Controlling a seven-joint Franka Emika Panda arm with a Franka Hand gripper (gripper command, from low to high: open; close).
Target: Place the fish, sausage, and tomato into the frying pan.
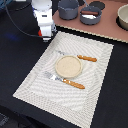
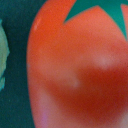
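Note:
The tomato [image 2: 75, 75], glossy red-orange with a green calyx, fills the wrist view very close to the camera. No fingers show there. In the exterior view my gripper [image 1: 47, 36] is low over the dark table at the placemat's far corner and hides the tomato. I cannot tell whether it is open or shut. The frying pan [image 1: 90, 19], shallow and blue-grey, stands on the pink board. The sausage [image 1: 90, 12], a thin red-brown stick, lies across it. A pale patch inside the pan is too small to name. The fish is not clearly in view.
A taller blue-grey pot [image 1: 68, 8] and a dark lid [image 1: 97, 5] stand by the pan. A beige bowl [image 1: 123, 17] is at the exterior view's right edge. On the striped placemat [image 1: 35, 80] lie a round plate [image 1: 68, 66], fork [image 1: 64, 80] and knife [image 1: 82, 57]. A pale green shape [image 2: 2, 55] lies beside the tomato.

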